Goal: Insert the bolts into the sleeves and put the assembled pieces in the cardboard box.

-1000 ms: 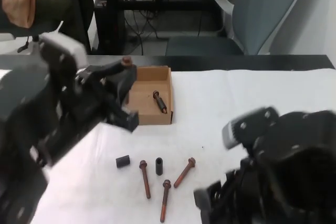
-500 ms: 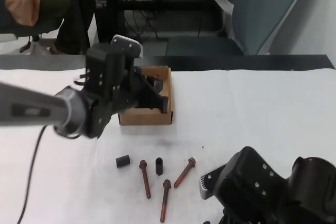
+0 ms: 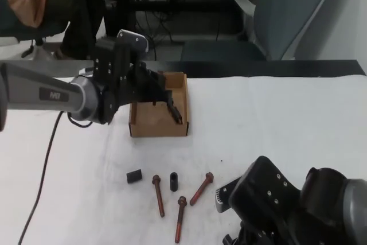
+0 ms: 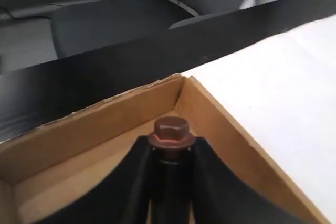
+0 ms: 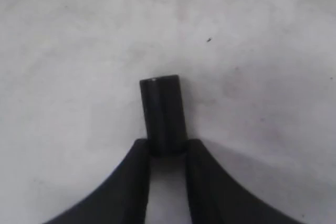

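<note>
**Left gripper (image 4: 170, 153) at cardboard box (image 4: 105, 124), right gripper (image 5: 167, 148) on sleeve (image 5: 163, 111)**

Left gripper clamped on a bolt (image 4: 170, 131), hex head sticking past the fingertips, inside the cardboard box near a corner. Right gripper clamped on the end of a black sleeve, low over the white tabletop (image 5: 262, 103). On the tabletop in front of the box lie two loose sleeves (image 3: 174, 181) and three loose bolts (image 3: 201, 188).
</note>
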{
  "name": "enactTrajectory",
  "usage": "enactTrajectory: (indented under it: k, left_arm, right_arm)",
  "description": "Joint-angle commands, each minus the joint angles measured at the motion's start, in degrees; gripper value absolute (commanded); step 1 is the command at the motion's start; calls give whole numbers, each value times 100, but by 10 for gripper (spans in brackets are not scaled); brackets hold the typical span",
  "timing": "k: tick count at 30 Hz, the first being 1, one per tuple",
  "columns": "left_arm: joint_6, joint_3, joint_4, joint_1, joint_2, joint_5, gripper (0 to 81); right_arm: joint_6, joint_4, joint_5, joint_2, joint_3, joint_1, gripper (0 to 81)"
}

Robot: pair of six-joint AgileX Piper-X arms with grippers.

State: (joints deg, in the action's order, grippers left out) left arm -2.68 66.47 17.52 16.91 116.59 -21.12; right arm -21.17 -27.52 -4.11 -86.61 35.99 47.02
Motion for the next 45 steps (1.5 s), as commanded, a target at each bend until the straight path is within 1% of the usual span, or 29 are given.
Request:
enactTrajectory:
  k: [1, 3, 5, 7, 11, 15, 18, 21, 25, 27, 30, 31, 33, 35, 36, 42, 45]
  left_arm:
    - [209, 82, -133, -40, -252, -728, 255]
    - [268, 82, -527, -40, -526, -738, 441]
    - [201, 82, -1078, -40, -818, -738, 700]
    - [234, 82, -1813, -40, -1100, -723, 700]
    - [210, 82, -3413, -40, -1705, -255, 700]
    - [390, 82, -4757, -1, -2191, -243, 700]
    - [634, 49, -5743, 95, -2338, -178, 700]
    - [826, 29, -6444, 266, -2346, 125, 700]
    - [1298, -130, -6470, 694, -2346, 382, 700]
    - [1628, -240, -6412, 1015, -2346, 713, 700]
    - [1831, -398, -6273, 1481, -2346, 1400, 700]
    - [1853, -433, -6232, 1623, -2346, 1670, 680]
    - [1992, -508, -6104, 1819, -2346, 1941, 545]
    - [2117, -560, -6050, 1868, -2331, 1974, 451]
    - [2193, -581, -6059, 1867, -2300, 1971, 428]
    - [2416, -698, -6068, 1577, -2098, 1971, 444]
    - [2415, -698, -5724, 1497, -1967, 1943, 444]
  right_arm:
    - [69, 115, 109, -214, -55, -40, 6]
    - [69, 101, 171, -183, -55, -40, 6]
    - [69, 60, 186, -129, -55, -40, 6]
    - [69, -28, 186, -41, -55, -40, 6]
    - [99, -37, 186, 182, -55, -40, 6]
    - [355, 70, 167, 491, -55, 4, 6]
    - [678, 112, 167, 858, -55, 103, 6]
    - [848, 168, 34, 1214, -55, 146, 6]
    - [920, 201, -290, 1593, -55, 146, 6]
    - [1062, 304, -288, 1747, -55, 146, 6]
    - [1120, 345, -288, 1973, -55, 146, 6]
    - [1135, 335, -288, 2051, -55, 146, 6]
    - [1135, 334, -288, 2200, -55, 146, 6]
    - [1135, 334, -288, 2396, -55, 146, 6]
    - [1135, 323, -288, 2480, -55, 146, 6]
    - [1135, 232, -305, 3203, -65, 146, 6]
    - [1135, 244, -305, 3563, -65, 146, 6]
